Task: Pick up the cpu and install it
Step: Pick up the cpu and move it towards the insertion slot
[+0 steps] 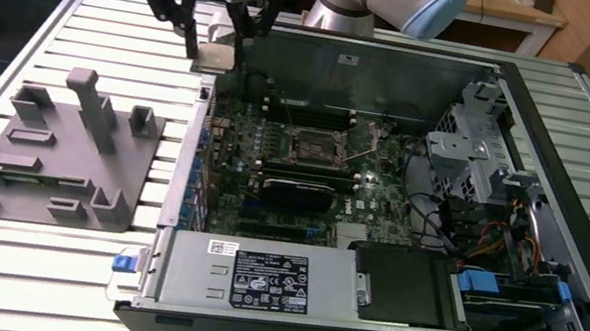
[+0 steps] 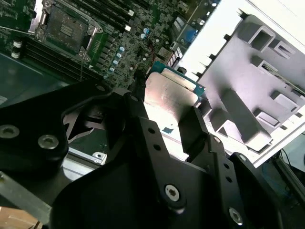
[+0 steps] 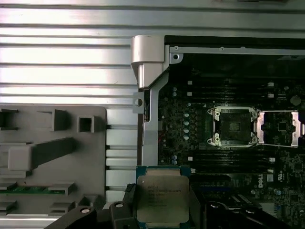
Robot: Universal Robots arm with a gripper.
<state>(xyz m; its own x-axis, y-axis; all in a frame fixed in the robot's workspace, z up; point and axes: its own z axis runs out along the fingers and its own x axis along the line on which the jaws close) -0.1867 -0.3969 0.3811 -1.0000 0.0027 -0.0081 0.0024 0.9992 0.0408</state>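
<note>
1. The cpu (image 3: 162, 199) lies flat in the claw (image 1: 216, 53), silver top up in the first wrist view; one finger (image 2: 194, 128) presses each side edge, and the forward edge juts out free
2. It hangs in the air over the side wall of the open computer case (image 1: 427, 84), near the far corner on the exterior view's left
3. Below it on one side are bare slats of the table (image 3: 66, 57), a clear strip between the case wall and the grey fixture (image 1: 61, 146); on the other side is the motherboard
4. The socket (image 3: 232, 126) is well apart from the cpu, its plate (image 3: 281, 128) folded open beside it, with nothing standing over the opening
5. The claw is clenched on the cpu, its fingers parted only by the chip's width
</note>
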